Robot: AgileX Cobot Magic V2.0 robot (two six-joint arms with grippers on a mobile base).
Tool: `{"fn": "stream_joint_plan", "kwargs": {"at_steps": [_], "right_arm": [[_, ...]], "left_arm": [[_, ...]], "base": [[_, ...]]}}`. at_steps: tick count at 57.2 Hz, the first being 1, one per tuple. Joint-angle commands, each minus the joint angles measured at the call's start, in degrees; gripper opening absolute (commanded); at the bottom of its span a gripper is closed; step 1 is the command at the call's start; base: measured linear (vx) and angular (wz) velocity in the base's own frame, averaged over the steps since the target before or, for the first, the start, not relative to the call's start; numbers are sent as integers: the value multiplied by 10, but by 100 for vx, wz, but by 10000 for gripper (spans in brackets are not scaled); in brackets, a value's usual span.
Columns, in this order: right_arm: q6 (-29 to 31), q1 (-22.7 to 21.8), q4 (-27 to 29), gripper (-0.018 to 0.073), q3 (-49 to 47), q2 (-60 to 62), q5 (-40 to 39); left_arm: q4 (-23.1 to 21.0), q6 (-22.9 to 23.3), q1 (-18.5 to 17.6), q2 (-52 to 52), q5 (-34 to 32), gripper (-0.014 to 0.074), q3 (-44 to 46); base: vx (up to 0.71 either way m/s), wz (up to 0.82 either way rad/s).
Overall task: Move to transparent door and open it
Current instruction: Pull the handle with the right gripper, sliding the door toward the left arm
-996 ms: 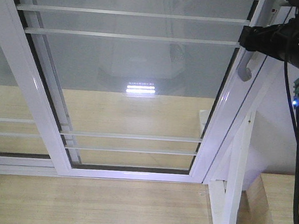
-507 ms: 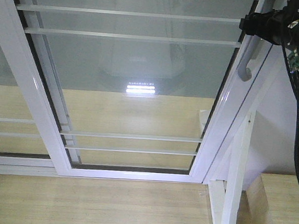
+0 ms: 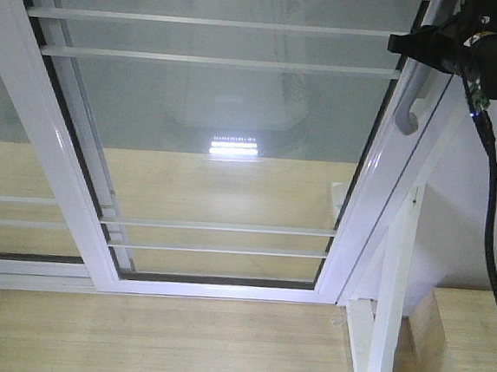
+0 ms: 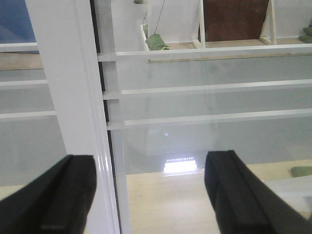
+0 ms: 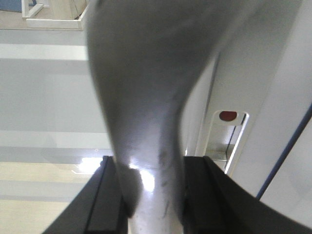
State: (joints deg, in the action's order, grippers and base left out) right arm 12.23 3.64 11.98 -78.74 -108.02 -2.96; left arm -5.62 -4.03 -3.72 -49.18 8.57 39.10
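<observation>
Right gripper [image 5: 148,195] is closed around the curved grey pull handle [image 3: 408,109] on the right stile [image 3: 366,188] of the transparent door [image 3: 219,122], which fills the front view. Grasp looks made; next, a steady leftward drag should slide it open. Left gripper [image 4: 151,192] gapes empty, facing the door.

Glass, gloss, metal
Clear glass, glossy white frame on the transparent door [image 3: 212,104]; handle [image 3: 409,109] smooth grey metal; floor [image 3: 157,335] pale wood.
</observation>
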Motion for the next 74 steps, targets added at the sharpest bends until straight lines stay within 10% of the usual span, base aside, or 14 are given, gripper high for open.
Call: {"fn": "stream_joint_plan", "kwargs": {"at_steps": [1,74], "right_arm": [[2,-1,-1,41,-22,30,-47],[15,162,-1,29,-22,30,-42]], "left_arm": [[-4,0,-3,4,-46,567,21],[-4,0,-3,4,-21,567,20]], "base": [[0,0],[0,0]]}}
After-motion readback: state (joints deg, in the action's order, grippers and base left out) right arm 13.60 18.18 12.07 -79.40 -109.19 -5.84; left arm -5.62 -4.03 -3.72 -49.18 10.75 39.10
